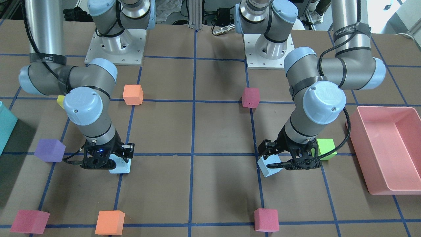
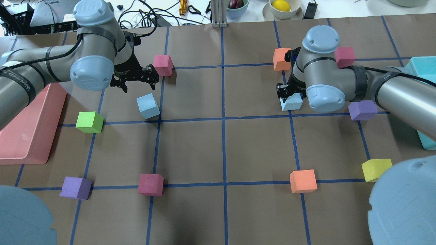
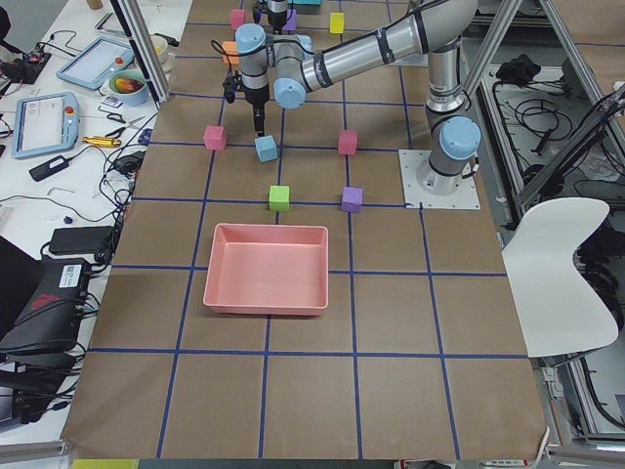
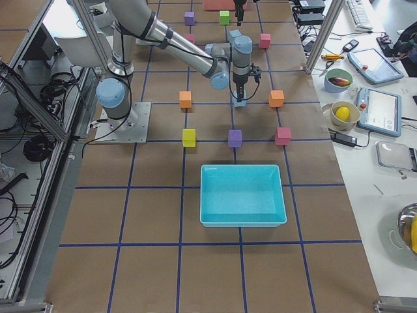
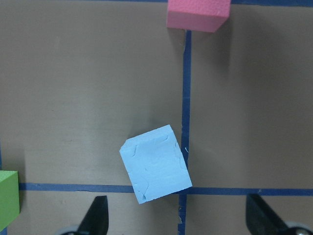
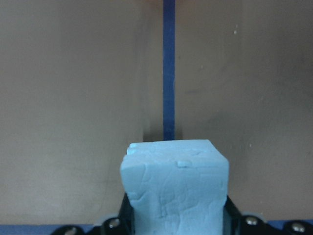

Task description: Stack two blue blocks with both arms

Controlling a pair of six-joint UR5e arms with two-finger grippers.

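The left end effector [image 5: 179, 221] hangs above the bench [image 2: 221, 153] with its fingers [image 5: 98, 218] spread wide and nothing between them. Just under it lies the loose blue block [image 5: 155, 164], flat on the bench and turned askew to the blue tape grid, one corner at a crossing of the tape lines. A red block [image 2: 162, 64] sits beyond it on the far side, and a green block [image 2: 89, 121] lies nearby toward the pink tray [image 2: 30, 136].

The right end effector [image 2: 289, 95] points straight down and pinches the gripped blue block [image 6: 174, 188] between its fingers; the block fills the gap in the right wrist view. This block is low over a blue tape line, and I cannot tell whether it touches the bench. An orange block [image 2: 281, 58] stands just beyond the right wrist, a purple block [image 2: 362, 110] lies beside that arm, and the teal bin [image 2: 420, 68] is well in from the bench's edge. The two blue blocks are well apart, one on each half of the bench.
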